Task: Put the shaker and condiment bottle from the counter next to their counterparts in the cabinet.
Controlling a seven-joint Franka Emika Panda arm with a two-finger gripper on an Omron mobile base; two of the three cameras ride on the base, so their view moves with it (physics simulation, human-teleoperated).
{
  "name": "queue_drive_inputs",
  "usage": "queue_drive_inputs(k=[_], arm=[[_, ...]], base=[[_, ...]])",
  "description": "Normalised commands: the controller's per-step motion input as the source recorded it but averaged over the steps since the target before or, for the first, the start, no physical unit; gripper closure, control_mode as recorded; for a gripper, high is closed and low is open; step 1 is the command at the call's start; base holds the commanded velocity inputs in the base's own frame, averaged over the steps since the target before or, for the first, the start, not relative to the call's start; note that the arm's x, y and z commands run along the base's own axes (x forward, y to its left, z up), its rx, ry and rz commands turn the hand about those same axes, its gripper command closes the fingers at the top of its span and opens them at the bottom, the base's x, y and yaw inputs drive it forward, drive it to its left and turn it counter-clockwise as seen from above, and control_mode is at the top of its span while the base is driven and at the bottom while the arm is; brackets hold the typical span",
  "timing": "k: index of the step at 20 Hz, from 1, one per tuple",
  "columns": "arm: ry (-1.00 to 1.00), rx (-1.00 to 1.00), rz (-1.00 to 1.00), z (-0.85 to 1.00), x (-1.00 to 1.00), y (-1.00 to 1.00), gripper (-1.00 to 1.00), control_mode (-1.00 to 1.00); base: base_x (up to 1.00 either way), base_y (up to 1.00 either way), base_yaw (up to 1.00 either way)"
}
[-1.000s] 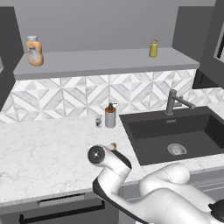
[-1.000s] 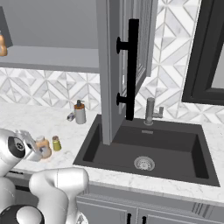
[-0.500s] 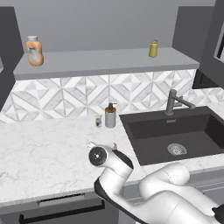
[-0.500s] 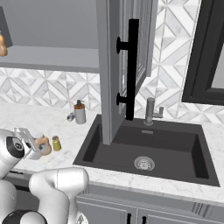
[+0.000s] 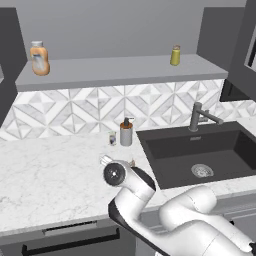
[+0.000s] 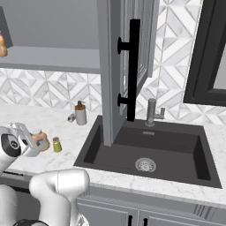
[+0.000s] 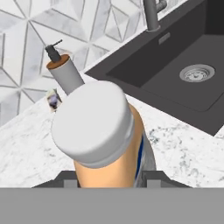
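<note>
Clamped between the narrowed jaws of the tool (image 6: 36,139), the condiment bottle (image 7: 107,135) is seen low over the bench (image 5: 50,175), just left of the dark sink (image 6: 150,152). In the hand view the white cap sits close against the lens with the pale-orange body below it, flanked by the two dark fingertips (image 7: 65,179); whether the bottle's foot is on the marble or just clear of it cannot be told. The shaker (image 6: 56,144) stands just beside the gripped bottle, on its sink side.

Several risks are judged to lie ahead. The shaker could be knocked over or nudged toward the sink if the bottle is swung sideways before being lifted. The slim plastic body could slip or tilt in the grip, since it appears to be held high on a smooth wall. On the way up to the cabinet (image 5: 120,67), the shelf's front edge could be struck. Placement near the deeper-orange bottle (image 5: 39,58) at the shelf's left end could topple that counterpart if approached too closely. The grey pump dispenser (image 5: 126,132) and the tiny jar (image 5: 112,138) stand farther back by the wall tiles.
</note>
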Motion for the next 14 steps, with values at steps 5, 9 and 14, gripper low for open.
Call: queue_drive_inputs(k=[5,9,14], arm=[[0.19,0.13,0.00,0.49,-0.44,0.00,1.00,-1.00],[0.09,0.04,0.02,0.46,-0.04,0.06,1.00,-1.00],[0.00,0.00,0.05,0.51,-0.01,0.14,1.00,-1.00]], base=[[0.00,0.00,0.00],[0.00,0.00,0.00],[0.00,0.00,0.00]])
